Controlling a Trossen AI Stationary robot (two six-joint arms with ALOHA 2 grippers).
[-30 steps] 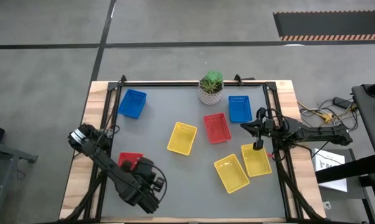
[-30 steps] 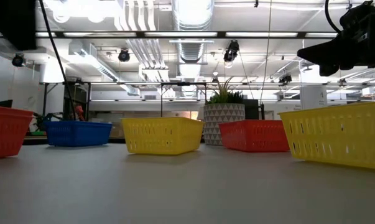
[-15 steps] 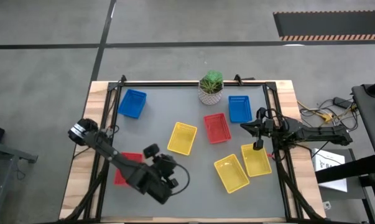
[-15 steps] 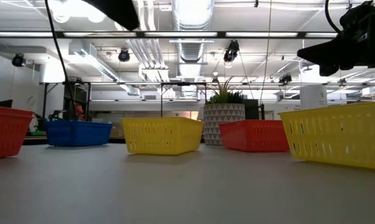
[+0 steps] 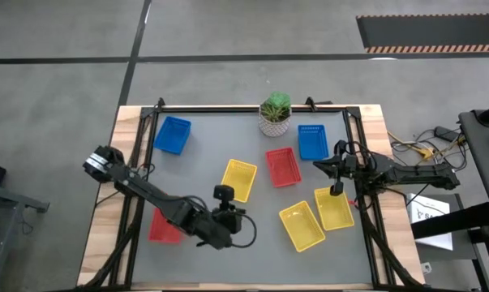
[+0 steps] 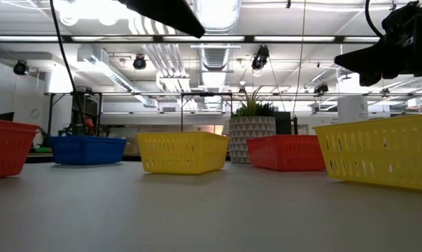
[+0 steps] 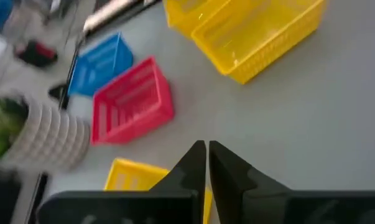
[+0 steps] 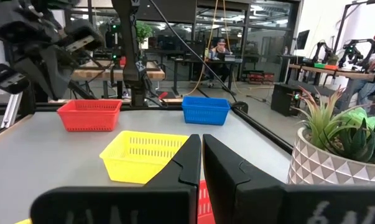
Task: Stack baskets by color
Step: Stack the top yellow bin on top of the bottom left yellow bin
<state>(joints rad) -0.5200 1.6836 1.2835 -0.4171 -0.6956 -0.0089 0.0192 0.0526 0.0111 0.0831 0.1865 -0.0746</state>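
Baskets of three colours are spread across the grey desk [image 5: 203,259], each seen empty from above. A blue basket [image 5: 172,135] lies at the far left corner, and a second blue basket [image 5: 312,141] lies just beside the white plant pot [image 5: 274,122] at the far edge. A red basket [image 5: 282,166] sits near the middle, with a yellow basket [image 5: 238,179] beside it. Two more yellow baskets [image 5: 301,225] lie side by side near the right edge, and another red basket [image 5: 165,229] sits by the left edge, partly hidden under the left arm. The left gripper [image 5: 225,221] is held over bare desk near the centre front, its fingers [image 7: 193,163] clenched on nothing. The right gripper [image 5: 336,190] is held above the right yellow pair, fingers [image 8: 190,155] clenched and empty. Open desk is left along the front.
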